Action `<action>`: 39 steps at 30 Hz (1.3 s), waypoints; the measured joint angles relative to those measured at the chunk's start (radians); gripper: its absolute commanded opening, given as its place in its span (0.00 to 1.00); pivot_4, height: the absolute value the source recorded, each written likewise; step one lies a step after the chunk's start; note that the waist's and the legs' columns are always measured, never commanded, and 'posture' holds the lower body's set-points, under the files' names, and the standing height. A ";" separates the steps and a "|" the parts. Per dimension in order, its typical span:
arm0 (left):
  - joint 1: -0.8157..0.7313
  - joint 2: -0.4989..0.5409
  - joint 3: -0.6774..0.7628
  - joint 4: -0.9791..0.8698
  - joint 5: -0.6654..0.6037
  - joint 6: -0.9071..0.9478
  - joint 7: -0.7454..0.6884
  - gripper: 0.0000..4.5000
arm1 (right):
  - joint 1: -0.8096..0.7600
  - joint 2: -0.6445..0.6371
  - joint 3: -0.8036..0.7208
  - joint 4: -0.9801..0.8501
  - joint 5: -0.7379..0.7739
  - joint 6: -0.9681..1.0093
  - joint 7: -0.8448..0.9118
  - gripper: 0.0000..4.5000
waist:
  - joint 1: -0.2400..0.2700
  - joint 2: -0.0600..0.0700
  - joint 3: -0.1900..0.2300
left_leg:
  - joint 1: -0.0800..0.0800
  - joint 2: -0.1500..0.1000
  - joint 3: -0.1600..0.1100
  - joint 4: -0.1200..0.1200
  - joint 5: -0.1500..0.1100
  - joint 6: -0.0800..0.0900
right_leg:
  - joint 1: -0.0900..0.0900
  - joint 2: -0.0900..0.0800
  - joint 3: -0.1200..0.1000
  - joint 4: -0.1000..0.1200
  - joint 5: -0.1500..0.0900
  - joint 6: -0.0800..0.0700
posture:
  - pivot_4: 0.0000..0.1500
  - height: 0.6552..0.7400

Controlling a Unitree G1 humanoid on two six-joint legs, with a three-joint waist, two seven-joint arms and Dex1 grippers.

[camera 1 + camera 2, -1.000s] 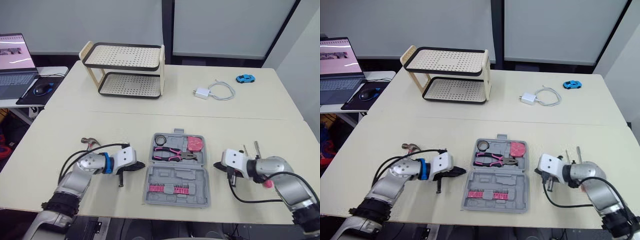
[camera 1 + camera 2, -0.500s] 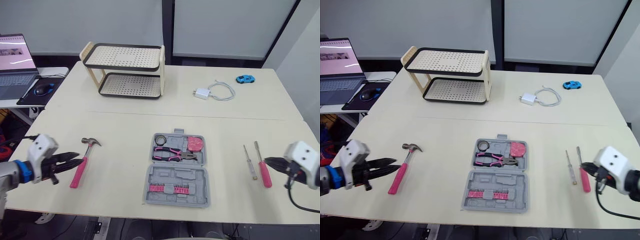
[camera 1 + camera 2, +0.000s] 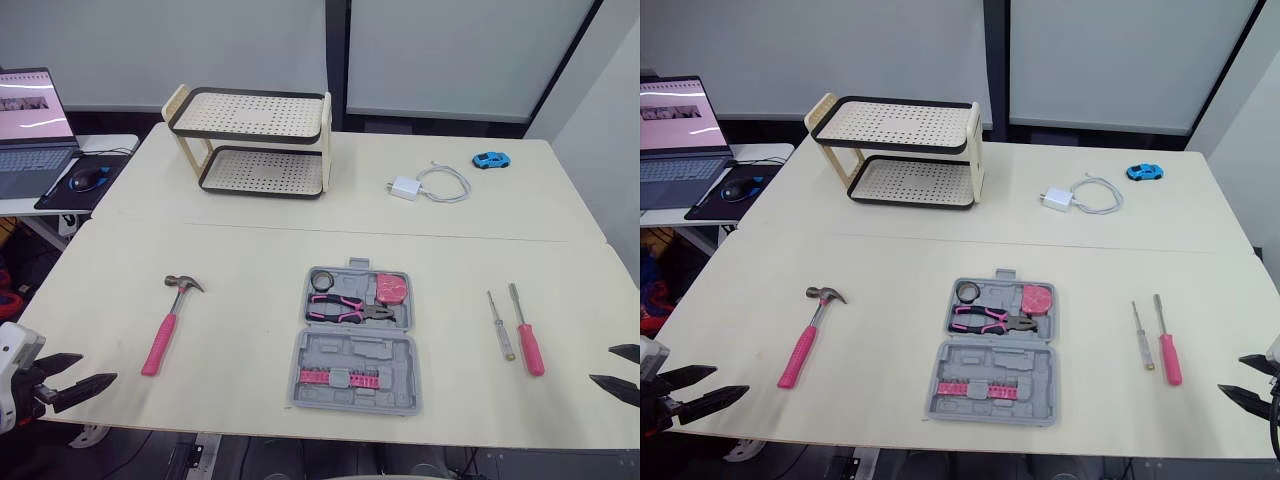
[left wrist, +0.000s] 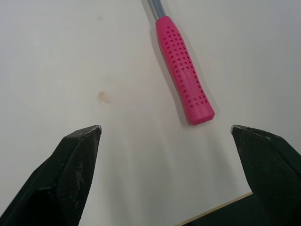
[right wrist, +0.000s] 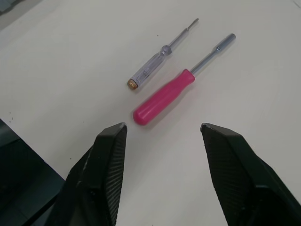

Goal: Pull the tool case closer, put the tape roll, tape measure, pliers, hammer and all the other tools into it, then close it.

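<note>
Left pincer (image 3: 98, 367) open by one hammer (image 3: 165, 325); right pincer (image 3: 601, 364) open by two screwdrivers (image 3: 529, 348); one tool case (image 3: 355, 350), open

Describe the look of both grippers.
The left gripper has two matte black, wedge-shaped fingers tapering to points, mounted on a white housing. The right gripper has the same black tapered fingers, broad at the base and finely grained.
</note>
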 measured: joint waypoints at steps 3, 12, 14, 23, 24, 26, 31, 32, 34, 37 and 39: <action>0.001 -0.016 0.000 -0.006 -0.007 0.017 0.006 1.00 | 0.004 0.000 0.000 0.014 0.001 -0.007 -0.001 0.96 | 0.000 0.000 0.000 | 0.000 0.000 0.001 0.000 0.000 0.000 | 0.000 0.000 0.000 0.000 0.000 0.000 | 1.00 0.94; 0.028 -0.028 0.001 -0.045 -0.008 0.031 0.026 1.00 | -0.001 0.000 0.001 0.040 -0.001 -0.029 -0.004 1.00 | 0.000 0.000 0.000 | 0.000 0.000 0.001 -0.001 0.000 0.000 | 0.000 0.000 0.001 0.000 0.000 0.000 | 1.00 0.94; 0.040 -0.030 0.007 -0.053 -0.008 0.031 0.028 1.00 | -0.003 0.000 0.001 0.046 -0.001 -0.035 -0.005 1.00 | 0.000 0.000 0.000 | 0.000 0.000 0.001 -0.001 0.000 0.000 | 0.000 0.000 0.001 -0.001 0.000 0.000 | 1.00 0.94; 0.096 -0.044 0.031 -0.148 -0.008 0.011 0.013 1.00 | 0.011 -0.007 0.027 0.096 -0.037 -0.115 0.005 1.00 | 0.000 0.000 0.000 | 0.001 0.000 0.002 -0.001 0.000 0.000 | 0.000 -0.001 0.001 -0.001 0.000 0.001 | 1.00 0.94; 0.098 -0.045 0.031 -0.168 -0.008 0.003 0.004 1.00 | 0.011 -0.007 0.029 0.102 -0.037 -0.124 0.009 1.00 | 0.000 -0.001 0.000 | 0.001 0.000 0.002 -0.001 0.000 0.000 | 0.000 -0.001 0.001 -0.001 0.000 0.001 | 1.00 0.94; 0.092 -0.045 0.031 -0.216 -0.009 -0.020 -0.014 1.00 | 0.009 -0.010 0.032 0.110 -0.038 -0.141 0.021 1.00 | 0.001 0.000 0.000 | 0.001 0.000 0.002 -0.001 0.000 0.000 | 0.001 -0.001 0.001 -0.001 0.000 0.001 | 1.00 0.94; 0.032 -0.045 -0.008 -0.324 -0.025 -0.034 -0.041 1.00 | -0.018 -0.023 0.038 0.105 -0.034 -0.143 0.020 1.00 | 0.001 0.000 0.000 | 0.001 0.000 0.003 -0.001 0.000 0.000 | 0.001 -0.001 0.002 -0.001 0.000 0.001 | 1.00 0.94; 0.014 -0.046 -0.029 -0.355 -0.031 -0.033 -0.046 1.00 | -0.024 -0.024 0.042 0.093 -0.028 -0.128 0.018 1.00 | 0.002 0.000 0.000 | 0.001 0.000 0.003 -0.001 0.000 0.000 | 0.001 -0.001 0.002 -0.001 0.000 0.001 | 1.00 0.94; -0.014 -0.048 -0.065 -0.412 -0.043 -0.034 -0.055 1.00 | -0.037 -0.024 0.054 0.056 -0.007 -0.100 0.015 1.00 | 0.001 0.000 0.000 | 0.001 0.000 0.002 -0.001 0.000 0.000 | 0.001 -0.001 0.002 -0.001 0.000 0.001 | 1.00 0.94; -0.078 -0.059 -0.140 -0.506 -0.069 -0.034 -0.069 1.00 | -0.076 -0.021 0.091 -0.044 0.023 -0.021 -0.028 1.00 | 0.000 0.000 0.000 | 0.002 0.000 0.003 -0.001 0.000 0.000 | 0.001 -0.001 0.002 -0.001 0.000 0.001 | 1.00 0.94; -0.114 -0.068 -0.178 -0.562 -0.092 -0.025 -0.072 1.00 | -0.101 -0.005 0.118 -0.104 0.040 0.027 -0.070 1.00 | 0.001 0.000 0.000 | 0.001 0.000 0.002 -0.001 0.000 0.000 | 0.001 -0.001 0.002 -0.001 0.000 0.001 | 1.00 0.94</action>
